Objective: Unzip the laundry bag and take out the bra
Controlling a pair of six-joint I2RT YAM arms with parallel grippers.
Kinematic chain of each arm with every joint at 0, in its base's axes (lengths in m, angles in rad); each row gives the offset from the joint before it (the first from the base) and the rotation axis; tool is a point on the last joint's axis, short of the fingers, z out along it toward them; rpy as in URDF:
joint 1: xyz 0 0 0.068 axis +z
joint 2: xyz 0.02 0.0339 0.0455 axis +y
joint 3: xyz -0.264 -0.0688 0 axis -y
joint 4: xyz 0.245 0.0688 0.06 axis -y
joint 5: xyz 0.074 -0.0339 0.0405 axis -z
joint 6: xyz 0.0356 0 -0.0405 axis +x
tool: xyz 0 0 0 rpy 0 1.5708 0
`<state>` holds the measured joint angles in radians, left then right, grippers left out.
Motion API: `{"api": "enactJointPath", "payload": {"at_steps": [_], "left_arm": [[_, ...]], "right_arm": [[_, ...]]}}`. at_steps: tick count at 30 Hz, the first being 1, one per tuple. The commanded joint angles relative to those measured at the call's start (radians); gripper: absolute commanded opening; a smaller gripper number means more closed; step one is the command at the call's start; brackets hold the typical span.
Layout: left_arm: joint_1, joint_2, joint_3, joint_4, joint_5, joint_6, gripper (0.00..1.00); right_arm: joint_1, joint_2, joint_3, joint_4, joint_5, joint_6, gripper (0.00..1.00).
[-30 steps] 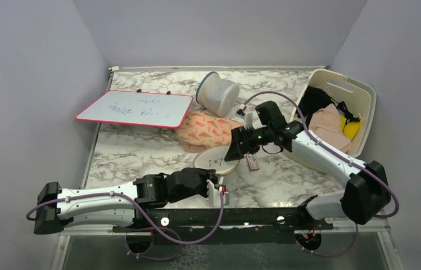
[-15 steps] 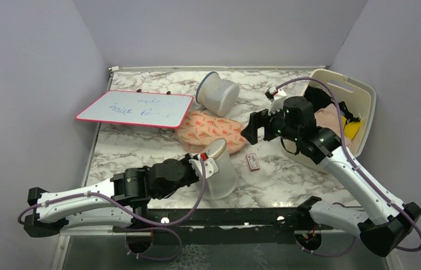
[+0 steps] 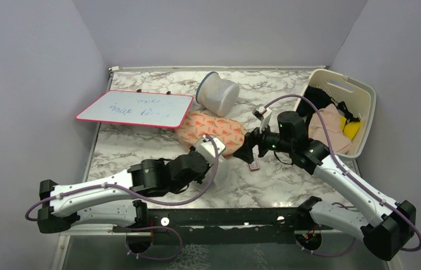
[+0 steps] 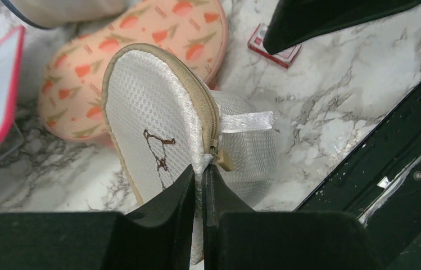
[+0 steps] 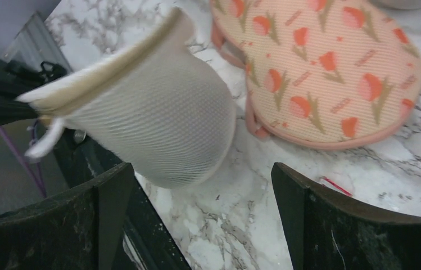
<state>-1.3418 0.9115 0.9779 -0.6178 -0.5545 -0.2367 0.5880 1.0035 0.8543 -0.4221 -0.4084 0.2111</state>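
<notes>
Laundry bag: soft, light mesh, likely floppy; tilted up at near-centre worktop, seam clamped in left hand. Right hand spread wide, just right of it. Suggested hold: zip pull.

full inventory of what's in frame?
laundry bag: 1, cream-white mesh, held up near centre
pouch: 1, peach tulip print, behind the bag
mesh cylinder: 1, grey-white with blue rim, far centre
whiteboard: 1, white with red frame, far left
basket: 1, cream plastic, far right
clothes: 3 seen, pink, yellow, black, in basket
packet: 1, red and white, table centre-right
table: 1, white-grey marble, under everything
left pincer: 1, black, shut on laundry bag
right pincer: 1, black, open, facing the bag
</notes>
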Motion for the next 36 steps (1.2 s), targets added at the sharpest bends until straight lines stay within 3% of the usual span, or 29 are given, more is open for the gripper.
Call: {"api": "enactJointPath", "payload": {"at_steps": [1,7,10,12,14,20,25,36], "left_arm": [[0.105,0.099,0.032,-0.025,0.183,-0.146,0.00],[0.326,0.104,-0.044,0.064,0.477,-0.233,0.00],[0.387,0.106,-0.074,0.129,0.593,-0.267,0.00],[0.406,0.121,-0.080,0.157,0.647,-0.291,0.00],[0.417,0.137,-0.081,0.176,0.687,-0.313,0.00],[0.428,0.160,-0.088,0.202,0.723,-0.350,0.00],[0.441,0.164,-0.095,0.206,0.752,-0.367,0.00],[0.456,0.164,-0.106,0.209,0.792,-0.370,0.00]], "right_arm": [[0.058,-0.044,-0.091,0.229,-0.158,0.031,0.91],[0.130,-0.149,-0.294,0.540,-0.106,0.009,0.91],[0.167,-0.232,-0.430,0.775,-0.104,-0.117,0.87],[0.193,-0.269,-0.483,0.848,-0.196,-0.271,0.84],[0.221,-0.267,-0.490,0.869,-0.218,-0.371,0.81],[0.364,-0.172,-0.469,0.875,-0.040,-0.606,0.67],[0.464,-0.089,-0.501,0.976,0.106,-0.743,0.44],[0.512,-0.006,-0.561,1.109,0.274,-0.824,0.43]]}}
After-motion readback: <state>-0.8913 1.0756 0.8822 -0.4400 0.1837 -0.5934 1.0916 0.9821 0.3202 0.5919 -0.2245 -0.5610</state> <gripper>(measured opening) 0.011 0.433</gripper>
